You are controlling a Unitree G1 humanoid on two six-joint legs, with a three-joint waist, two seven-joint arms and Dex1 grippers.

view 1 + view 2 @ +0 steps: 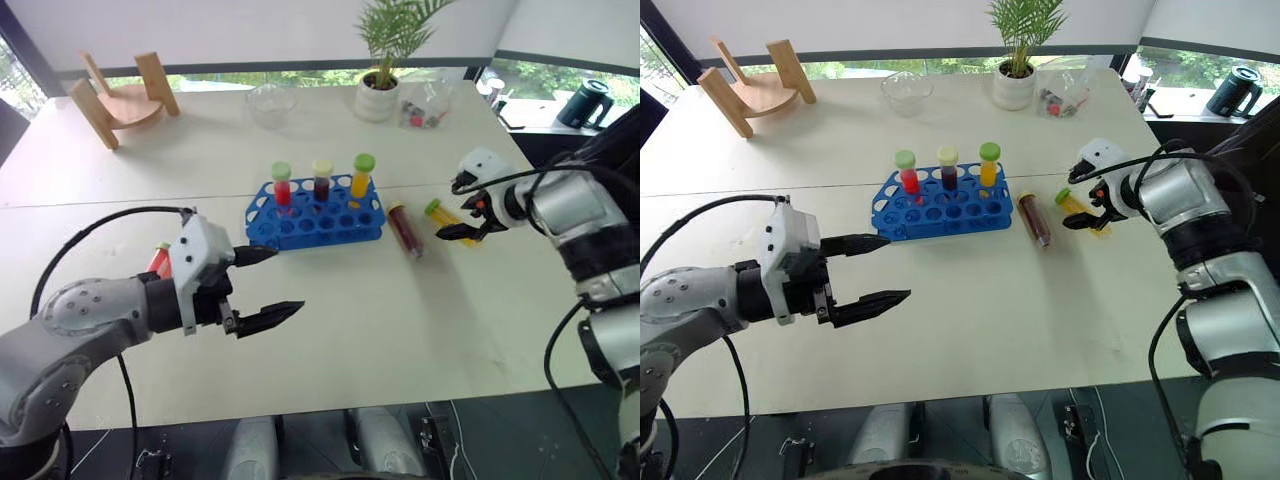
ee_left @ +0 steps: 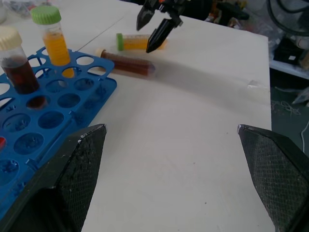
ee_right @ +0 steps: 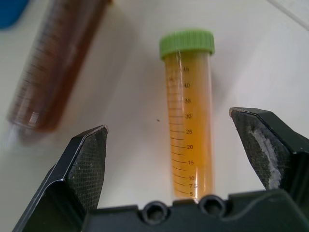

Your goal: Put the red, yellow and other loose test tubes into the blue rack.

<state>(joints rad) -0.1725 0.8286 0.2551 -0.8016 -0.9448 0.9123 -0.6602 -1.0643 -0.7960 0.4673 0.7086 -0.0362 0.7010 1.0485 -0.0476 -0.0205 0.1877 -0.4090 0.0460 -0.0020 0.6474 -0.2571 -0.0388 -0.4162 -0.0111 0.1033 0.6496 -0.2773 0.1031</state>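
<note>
white surface (image 1: 330, 330): yellow tube (image 3: 188, 118) lies between the right end effector (image 3: 186, 140)'s wide fingers, long axis along its reach; left end effector (image 1: 270, 285), wide and empty, hangs farther off.

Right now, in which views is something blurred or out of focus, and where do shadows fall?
Right wrist view: the yellow tube between the open right tool's fingers is sharp, the dark brown tube beside it is blurred. Left wrist view: the right tool throws a soft shadow on the table. Left eye view: even daylight, no strong glare.
</note>
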